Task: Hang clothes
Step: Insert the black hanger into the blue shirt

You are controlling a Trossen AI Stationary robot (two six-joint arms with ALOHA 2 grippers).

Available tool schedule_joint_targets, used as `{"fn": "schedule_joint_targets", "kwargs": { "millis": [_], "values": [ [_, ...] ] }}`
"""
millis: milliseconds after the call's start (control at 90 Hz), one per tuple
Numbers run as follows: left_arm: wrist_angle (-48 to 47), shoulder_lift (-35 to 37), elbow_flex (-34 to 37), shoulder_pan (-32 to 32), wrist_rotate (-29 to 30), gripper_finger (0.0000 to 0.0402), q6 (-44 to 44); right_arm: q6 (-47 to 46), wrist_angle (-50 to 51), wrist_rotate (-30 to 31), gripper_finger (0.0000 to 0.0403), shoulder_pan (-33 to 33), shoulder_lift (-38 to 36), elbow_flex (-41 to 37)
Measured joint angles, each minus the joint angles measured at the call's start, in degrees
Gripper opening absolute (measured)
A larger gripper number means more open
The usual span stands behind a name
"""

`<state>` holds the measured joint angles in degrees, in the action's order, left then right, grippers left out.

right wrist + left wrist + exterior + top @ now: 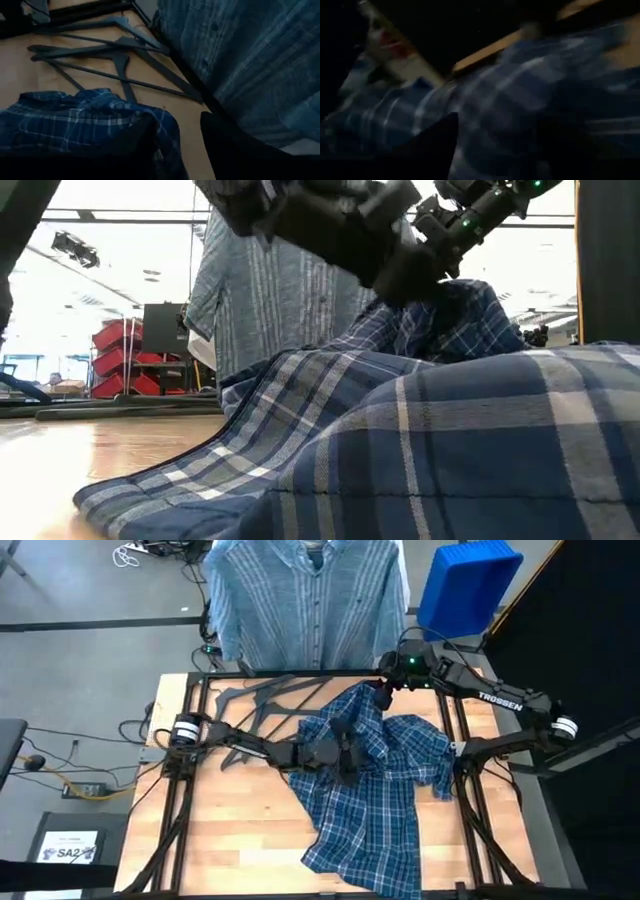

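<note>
Wooden table: crumpled plaid shirt; left tool state unclear, right tool pinching collar.

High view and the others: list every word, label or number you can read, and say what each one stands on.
"TROSSEN": white letters on the right arm, high view.
"SA2": on a white sheet on the floor left of the table; its smaller print is unreadable.
Low and wrist views: no readable text.
</note>
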<state>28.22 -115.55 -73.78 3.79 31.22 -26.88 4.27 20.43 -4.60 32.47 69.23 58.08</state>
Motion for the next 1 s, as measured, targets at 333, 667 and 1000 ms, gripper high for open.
{"fn": "schedule_joint_targets", "kwargs": {
  "millis": [333, 667, 1000],
  "values": [
    [0.6, -3.1, -1.3, -1.5, 6.1, 0.0157, -0.2, 0.9, -0.9, -4.2, 0.0134, -0.9, -0.2, 0.0],
    [-1.6, -3.0, -4.6, -3.8, -7.3, 0.0009, -1.0, 1.9, 1.4, -5.0, 0.0122, -0.8, -4.2, 0.0],
    [-14.0, -3.0, -9.6, -4.2, -9.5, 0.0127, 0.9, -5.1, 23.9, -5.5, 0.0126, -2.2, -11.5, -1.8]
  ]
}}
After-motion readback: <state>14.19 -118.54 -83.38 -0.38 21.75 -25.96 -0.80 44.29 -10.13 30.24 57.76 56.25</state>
